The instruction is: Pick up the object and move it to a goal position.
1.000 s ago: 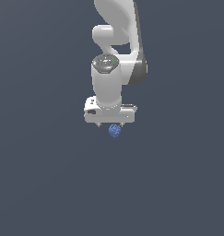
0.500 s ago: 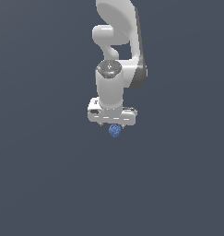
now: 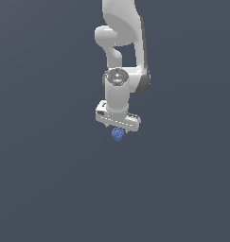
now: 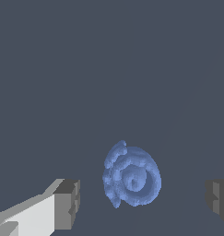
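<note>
Wrist view: left finger [image 4: 66, 204], then blue lump [image 4: 131, 177], then right finger [image 4: 218, 200]; tool [image 3: 118, 126] spread wide, lump between fingers untouched, likely centred for a closing pinch; just under tool in exterior view, on grey worktop [image 3: 50, 179]

In the exterior view the gripper [image 3: 118, 128] doesn't hide the top of the blue object [image 3: 118, 134]. In the wrist view both fingers [image 4: 67, 203] are cut off, perhaps wide apart.

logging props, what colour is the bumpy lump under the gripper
Blue lump; clearest in the wrist view.
</note>
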Action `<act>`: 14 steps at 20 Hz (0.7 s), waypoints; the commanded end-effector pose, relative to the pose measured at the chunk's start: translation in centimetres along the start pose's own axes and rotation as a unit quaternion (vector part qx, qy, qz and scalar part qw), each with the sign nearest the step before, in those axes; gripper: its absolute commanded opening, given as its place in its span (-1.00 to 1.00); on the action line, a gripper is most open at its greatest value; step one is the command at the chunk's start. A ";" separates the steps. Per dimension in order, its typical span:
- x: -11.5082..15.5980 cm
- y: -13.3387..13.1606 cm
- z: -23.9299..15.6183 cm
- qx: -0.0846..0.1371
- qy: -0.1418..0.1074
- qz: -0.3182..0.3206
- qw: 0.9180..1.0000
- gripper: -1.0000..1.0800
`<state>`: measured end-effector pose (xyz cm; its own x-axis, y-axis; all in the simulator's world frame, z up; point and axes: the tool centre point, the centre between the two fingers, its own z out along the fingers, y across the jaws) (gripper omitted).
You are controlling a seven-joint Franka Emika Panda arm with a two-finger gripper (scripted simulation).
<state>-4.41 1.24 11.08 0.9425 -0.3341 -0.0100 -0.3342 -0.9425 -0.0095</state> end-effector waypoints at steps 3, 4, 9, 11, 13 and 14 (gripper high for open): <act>-1.0 0.1 1.1 -0.002 0.003 0.036 0.999 0.92; -1.1 0.1 1.3 -0.003 0.003 0.042 0.999 0.92; -1.7 0.2 2.0 -0.004 0.005 0.062 0.998 0.92; -1.8 0.2 2.1 -0.004 0.005 0.066 0.998 0.92; -1.9 0.2 2.1 -0.004 0.005 0.067 0.998 0.92; -1.8 0.2 2.1 -0.004 0.005 0.065 0.998 0.92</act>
<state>-6.22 1.72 9.01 0.8915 -0.4530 -0.0010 -0.4530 -0.8915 0.0001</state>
